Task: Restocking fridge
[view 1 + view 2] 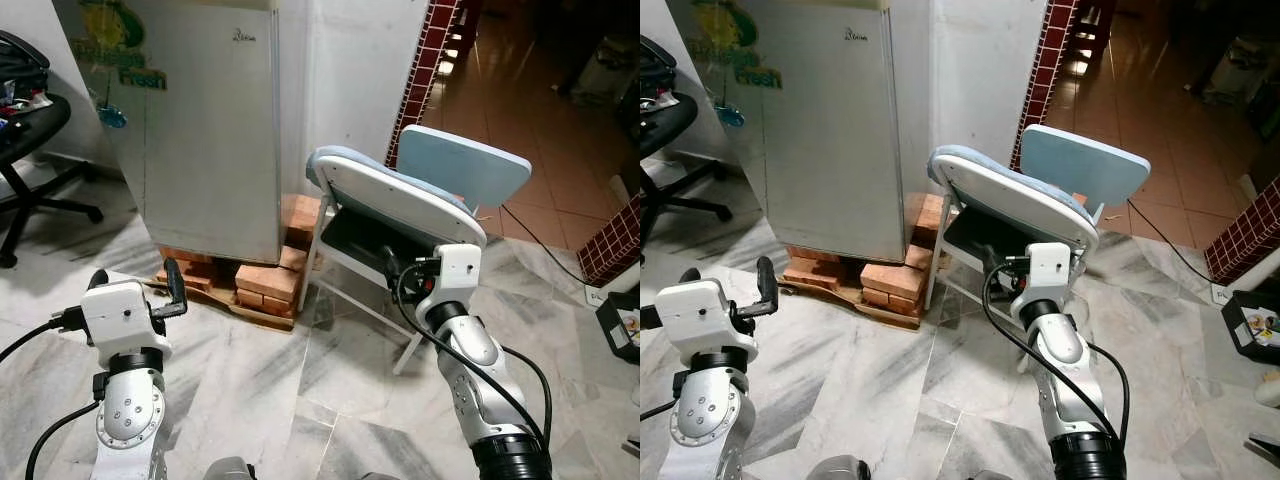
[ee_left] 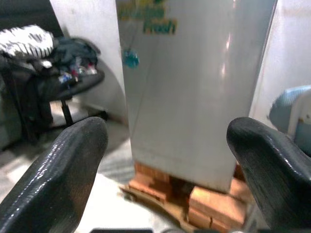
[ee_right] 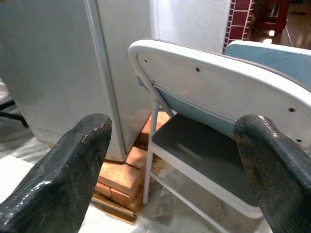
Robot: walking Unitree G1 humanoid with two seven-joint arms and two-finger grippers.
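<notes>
Claws both spread wide and hold nothing: the left claw (image 2: 165, 165) faces the closed fridge (image 1: 200, 130), which stands on bricks (image 1: 262, 285), while the right claw (image 3: 170, 165) points at the chair (image 1: 400, 205) just beside it.

Fridge (image 1: 205, 120) door shut, raised on bricks (image 1: 262, 280). Chair (image 1: 400, 205) just beside fridge, blocking right gripper (image 1: 392, 262). Open floor (image 1: 250, 370) before left gripper (image 1: 176, 285).
</notes>
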